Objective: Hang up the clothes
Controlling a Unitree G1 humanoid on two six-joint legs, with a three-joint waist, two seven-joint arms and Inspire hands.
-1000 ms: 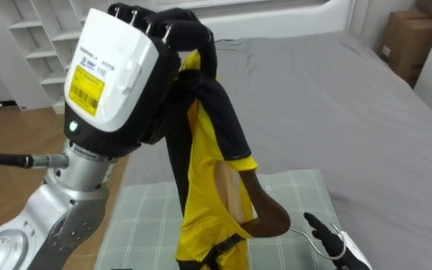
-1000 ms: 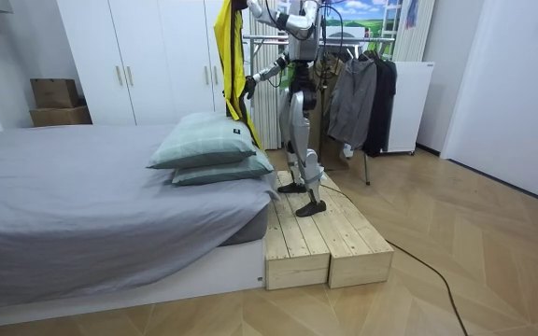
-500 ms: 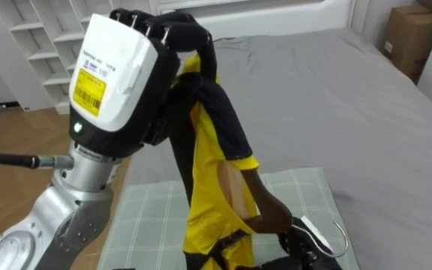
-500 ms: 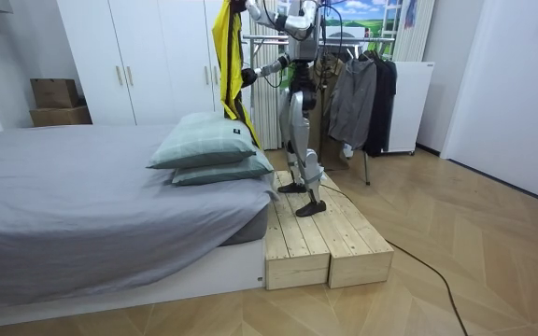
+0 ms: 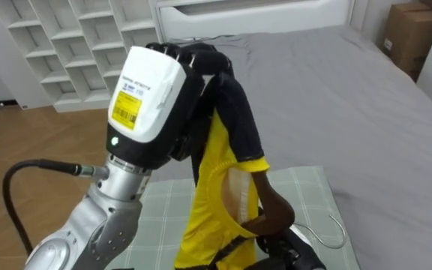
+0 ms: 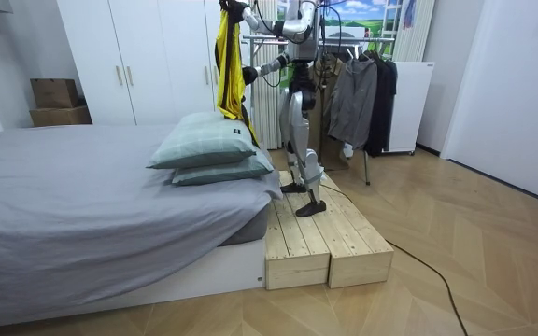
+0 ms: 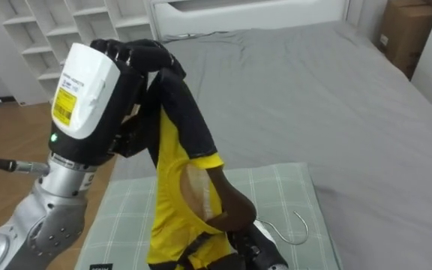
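Yellow-and-black shirt [image 5: 220,180] hangs from the raised left hand [image 5: 152,94], whose fingers are curled tight round the bunched dark cloth at its top. The shirt is held over the checked pillow [image 5: 306,187] at the near edge of the bed [image 5: 336,97]. A wooden hanger [image 5: 272,214] sits inside the shirt's opening with its wire hook [image 5: 332,232] clear of the cloth; the right hand [image 5: 295,255] is just under the hanger, and whether its fingers grip it cannot be told. The robot stands on a wooden platform [image 6: 330,238] beside the bed.
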